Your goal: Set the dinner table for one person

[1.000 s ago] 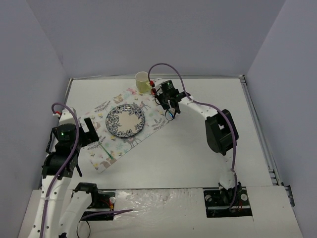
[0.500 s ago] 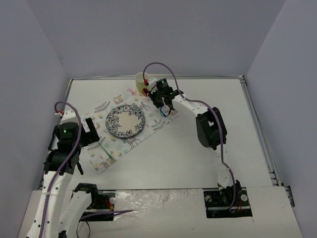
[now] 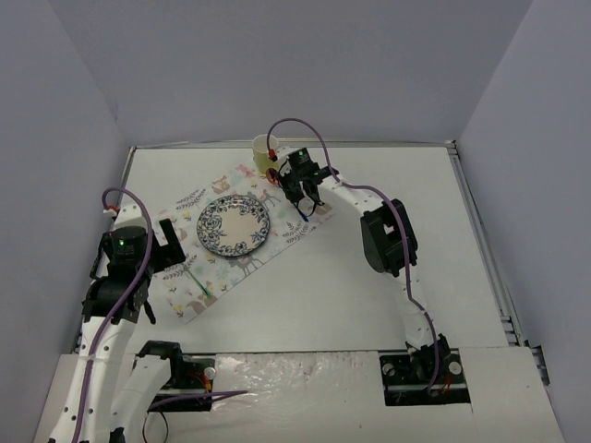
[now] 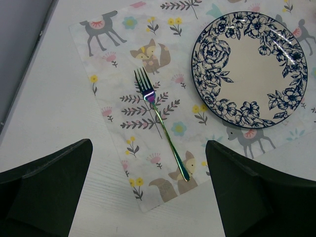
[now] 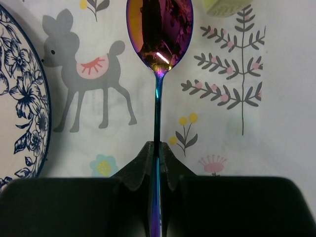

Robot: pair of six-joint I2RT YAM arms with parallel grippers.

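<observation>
On the white dinner table (image 3: pixel 314 295) lies a floral animal-print placemat (image 3: pixel 189 300) with a blue-patterned plate (image 3: pixel 234 225) at its middle. An iridescent fork (image 4: pixel 160 126) rests on the placemat (image 4: pixel 123 64), left of the plate (image 4: pixel 249 61). My left gripper (image 4: pixel 148 197) hovers open above the fork's handle end, nothing between its fingers. My right gripper (image 5: pixel 158 153) is shut on the handle of an iridescent spoon (image 5: pixel 159 34). The spoon's bowl hangs over the placemat (image 5: pixel 222 128), right of the plate's rim (image 5: pixel 19 98). In the top view that right gripper (image 3: pixel 305 198) sits by the mat's far right corner.
A pale yellow cup (image 3: pixel 265 152) stands at the placemat's far corner, just behind the right gripper; its edge shows as cup (image 5: pixel 224 6) in the right wrist view. Grey walls enclose the table on three sides. The table's metal rim (image 3: pixel 480 221) runs along the right.
The right arm has shifted slightly left with the spoon, still over the placemat's far right corner by the cup. The left arm has barely shifted.
</observation>
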